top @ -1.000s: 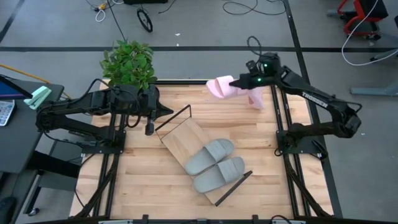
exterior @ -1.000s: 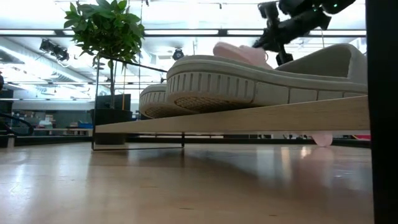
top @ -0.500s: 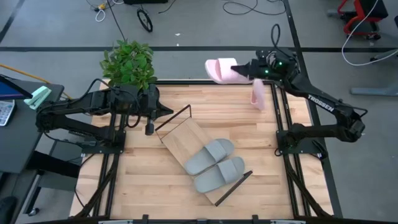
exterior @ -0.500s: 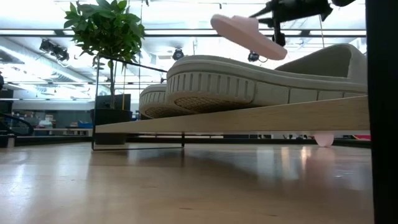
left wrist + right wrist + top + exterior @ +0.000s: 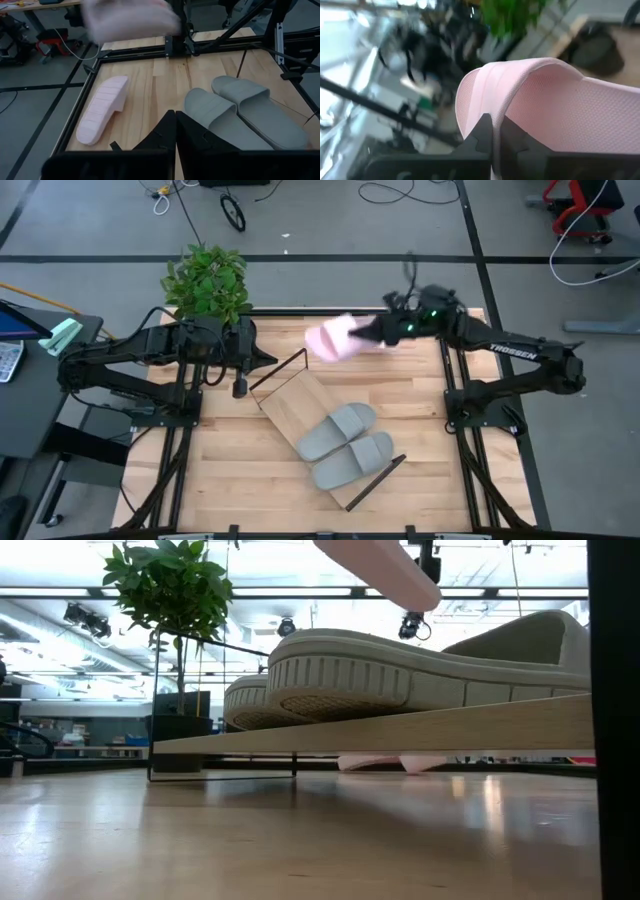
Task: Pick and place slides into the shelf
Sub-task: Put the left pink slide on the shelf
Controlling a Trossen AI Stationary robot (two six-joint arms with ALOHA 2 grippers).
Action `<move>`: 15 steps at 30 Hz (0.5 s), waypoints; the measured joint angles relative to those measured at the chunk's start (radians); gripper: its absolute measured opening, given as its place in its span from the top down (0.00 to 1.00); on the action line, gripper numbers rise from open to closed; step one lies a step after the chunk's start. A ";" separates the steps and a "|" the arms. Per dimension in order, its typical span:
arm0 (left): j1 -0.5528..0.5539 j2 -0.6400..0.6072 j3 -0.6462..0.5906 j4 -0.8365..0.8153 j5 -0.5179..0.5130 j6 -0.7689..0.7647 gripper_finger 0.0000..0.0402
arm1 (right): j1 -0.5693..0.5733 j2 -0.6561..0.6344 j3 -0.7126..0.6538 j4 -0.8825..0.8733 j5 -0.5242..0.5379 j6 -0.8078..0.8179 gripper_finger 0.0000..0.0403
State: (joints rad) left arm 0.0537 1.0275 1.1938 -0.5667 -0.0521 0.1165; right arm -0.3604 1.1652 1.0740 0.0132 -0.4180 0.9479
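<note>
Over the last second the pink slide (image 5: 333, 340) in the right gripper (image 5: 372, 332) has swung from beyond the worktop's far edge inward over the wood, and it now hangs in the air near the far end of the shelf (image 5: 290, 405), blurred in the high view. The right fingers (image 5: 490, 132) are clenched on its wide strap, as the right wrist view shows. In the low view the slide (image 5: 375, 565) sits high above the shelf board (image 5: 400, 728).

Two grey slides (image 5: 345, 445) lie side by side on the near half of the shelf, so the bare far half looks like the place for this one; that is my reading of the carry, not something seen. The second pink slide (image 5: 102, 107) lies sole-up on the worktop (image 5: 220, 470) near its far edge, apart from the shelf, not yet picked.

The left gripper (image 5: 240, 386) waits by the shelf's far frame end, fingers (image 5: 172, 132) pressed together and empty.

The worktop is pale wooden planking in a black frame. A potted plant (image 5: 207, 282) stands at its far left corner. Around it lies grey floor with cables, and a desk edge at the left.
</note>
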 joint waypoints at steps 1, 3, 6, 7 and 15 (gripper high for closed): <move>0.000 0.000 0.000 0.000 0.000 0.000 0.96 | 0.032 0.010 0.000 -0.023 0.010 -0.013 0.98; 0.000 0.000 0.000 0.000 0.000 0.000 0.95 | 0.088 0.035 0.000 -0.073 0.036 -0.039 0.98; 0.000 0.000 0.000 0.000 0.000 0.001 0.94 | 0.158 0.097 0.000 -0.108 0.087 -0.073 0.98; 0.000 0.000 0.000 0.000 0.000 0.001 0.95 | 0.175 0.121 0.000 -0.105 0.095 -0.081 0.98; 0.000 -0.001 0.000 0.001 0.000 0.000 0.98 | 0.247 0.321 -0.001 -0.082 0.129 -0.104 0.98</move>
State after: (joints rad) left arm 0.0540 1.0267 1.1934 -0.5656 -0.0521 0.1170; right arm -0.1136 1.4858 1.0733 -0.0687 -0.2895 0.8435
